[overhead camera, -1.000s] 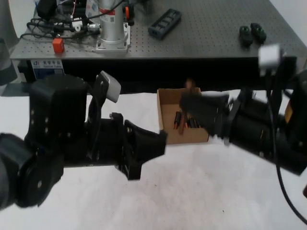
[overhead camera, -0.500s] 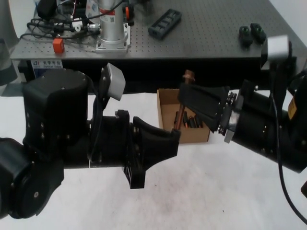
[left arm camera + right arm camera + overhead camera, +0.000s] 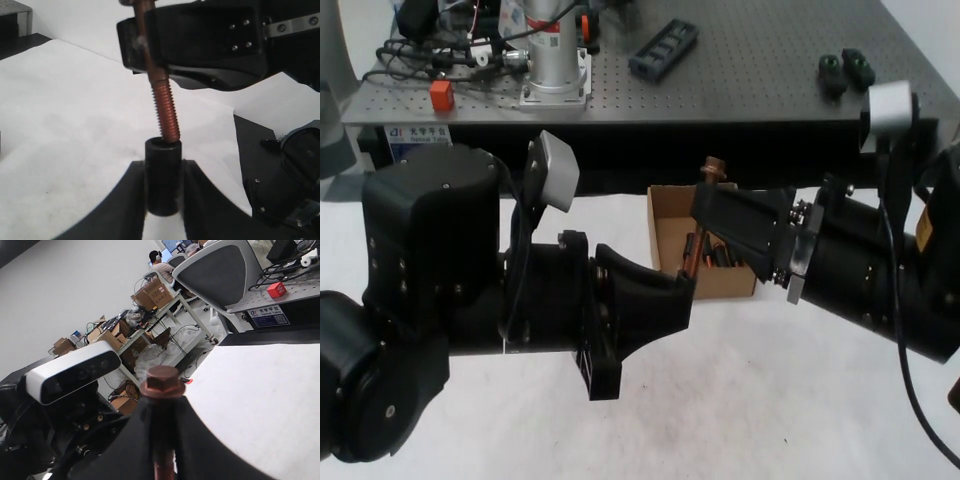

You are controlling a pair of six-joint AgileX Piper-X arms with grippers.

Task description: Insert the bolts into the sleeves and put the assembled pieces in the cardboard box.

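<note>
- Closest in, the left gripper (image 3: 163, 172) comes in low from the left over the white cloth (image 3: 770, 400). Its two fingers are pinched on a short black sleeve (image 3: 162, 186).
- The sleeve stands upright between those fingers, open mouth up, well clear of the cloth.
- Right above it is a copper-coloured bolt (image 3: 165, 112), threaded end down and leaning slightly. Its tip sits right at the sleeve's mouth. How far it has gone in cannot be told.
- The right gripper (image 3: 161, 415) comes across from the right and is clamped on the bolt's upper shank. The hex head pokes out above the fingers (image 3: 200, 440).
- In the high view, the two grippers meet in mid-air just in front of the cardboard box's near left corner.
- Just behind them, the cardboard box (image 3: 665, 215) rests open on the cloth, up against the dark front edge of the bench.
- Inside the box, several assembled pieces (image 3: 720, 257) lie together, dark with copper ends. An exact count is not possible.
- Farther back, the perforated metal bench (image 3: 770, 70) runs the full width.
- A black tray (image 3: 663, 47) lies on it near the middle, with a silver column (image 3: 555, 60) to its left.
- An orange block (image 3: 441, 95) and a tangle of cables (image 3: 430, 50) sit at the far left.
- Two small dark knobs (image 3: 845, 70) sit over at the right.
</note>
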